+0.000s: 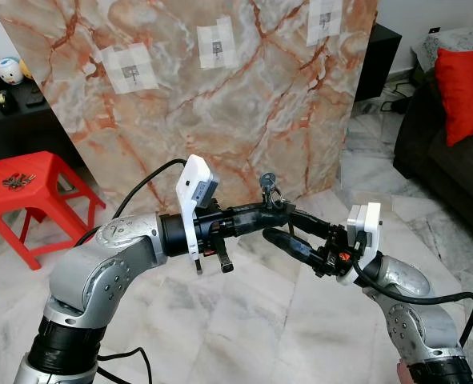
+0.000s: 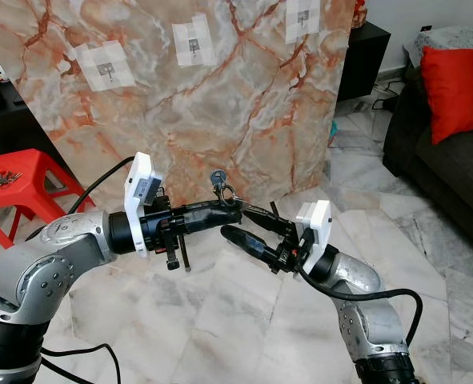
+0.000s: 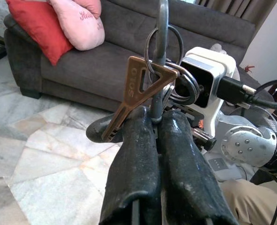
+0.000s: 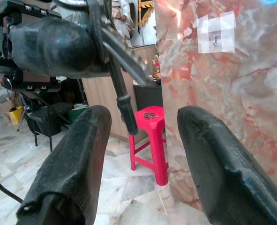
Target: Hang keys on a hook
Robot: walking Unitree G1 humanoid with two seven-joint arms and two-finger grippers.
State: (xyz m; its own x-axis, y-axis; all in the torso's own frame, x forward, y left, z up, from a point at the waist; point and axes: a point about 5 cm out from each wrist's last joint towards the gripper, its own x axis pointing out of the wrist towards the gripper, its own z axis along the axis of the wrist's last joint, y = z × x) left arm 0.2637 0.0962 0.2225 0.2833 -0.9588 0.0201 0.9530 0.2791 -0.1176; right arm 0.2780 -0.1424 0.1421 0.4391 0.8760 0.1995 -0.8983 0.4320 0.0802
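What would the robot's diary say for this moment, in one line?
left end effector: shut on keys | right end effector: open below keys | hooks: bare

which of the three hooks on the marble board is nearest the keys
The middle hook: it sits almost straight above the keys held in the left gripper; the other two hooks sit off to either side.

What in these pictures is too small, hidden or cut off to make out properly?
- Hooks on the marble board: too small in the eye views to tell their shape.
- Keys: their lower part is hidden between the left gripper jaws in the left wrist view.
- Small things on the red stool: too small to name.
- Right gripper: jaws apart, their roots cut off by the picture's edge.
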